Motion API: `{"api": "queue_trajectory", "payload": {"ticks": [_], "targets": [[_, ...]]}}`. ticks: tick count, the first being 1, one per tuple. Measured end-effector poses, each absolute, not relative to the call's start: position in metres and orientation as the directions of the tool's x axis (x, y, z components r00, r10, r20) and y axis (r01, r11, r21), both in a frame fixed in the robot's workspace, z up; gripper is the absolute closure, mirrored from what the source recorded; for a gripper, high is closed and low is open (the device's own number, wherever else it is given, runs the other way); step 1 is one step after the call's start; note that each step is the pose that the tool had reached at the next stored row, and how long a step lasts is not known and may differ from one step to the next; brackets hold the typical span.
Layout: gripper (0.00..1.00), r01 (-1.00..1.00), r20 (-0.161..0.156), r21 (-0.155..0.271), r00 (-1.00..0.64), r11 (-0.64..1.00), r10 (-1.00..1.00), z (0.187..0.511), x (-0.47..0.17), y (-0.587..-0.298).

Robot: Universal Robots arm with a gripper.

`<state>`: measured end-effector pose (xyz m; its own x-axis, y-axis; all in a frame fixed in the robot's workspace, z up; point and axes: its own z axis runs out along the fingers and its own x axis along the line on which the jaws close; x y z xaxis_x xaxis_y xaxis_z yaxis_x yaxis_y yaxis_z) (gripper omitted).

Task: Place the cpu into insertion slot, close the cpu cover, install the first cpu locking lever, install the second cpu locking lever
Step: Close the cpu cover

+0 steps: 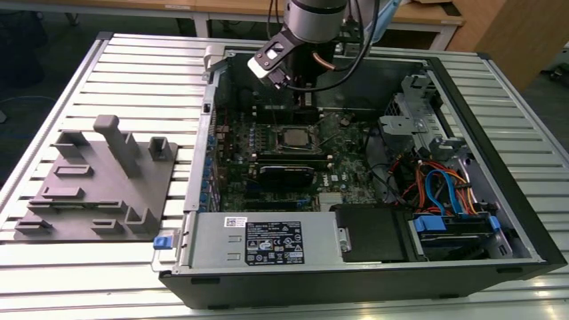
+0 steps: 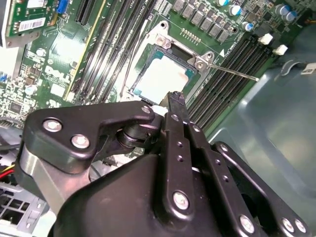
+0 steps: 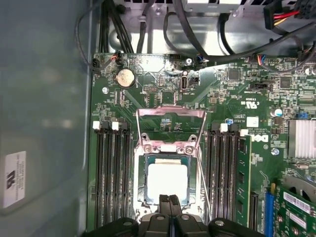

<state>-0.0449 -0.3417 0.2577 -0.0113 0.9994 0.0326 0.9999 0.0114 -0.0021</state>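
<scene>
Your fingers (image 3: 165, 205) are pressed together, holding nothing, with the tips at the edge of the cpu (image 3: 168, 180), which lies in the insertion slot (image 3: 142, 173). The cpu cover (image 3: 170, 112) opposite looks swung open, so I judge closing it is the step in hand; it calls for a gentle push on its free edge.

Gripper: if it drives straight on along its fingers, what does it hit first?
Likely the cpu, near its edge, seated in the insertion slot. The gripper, fingers shut, points at that spot; the remaining gap is unclear.
</scene>
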Motion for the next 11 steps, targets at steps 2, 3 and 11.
{"api": "queue_trajectory", "payload": {"ticks": [2,3,11], "targets": [[0.89,1.000,0.032,-0.002,-0.011,0.011,0.999,0.261,-0.045,-0.342],[0.89,1.000,0.032,-0.002,-0.011,0.011,0.999,0.263,-0.045,-0.342],[0.89,1.000,0.032,-0.002,-0.011,0.011,0.999,0.272,-0.045,-0.342]]}}
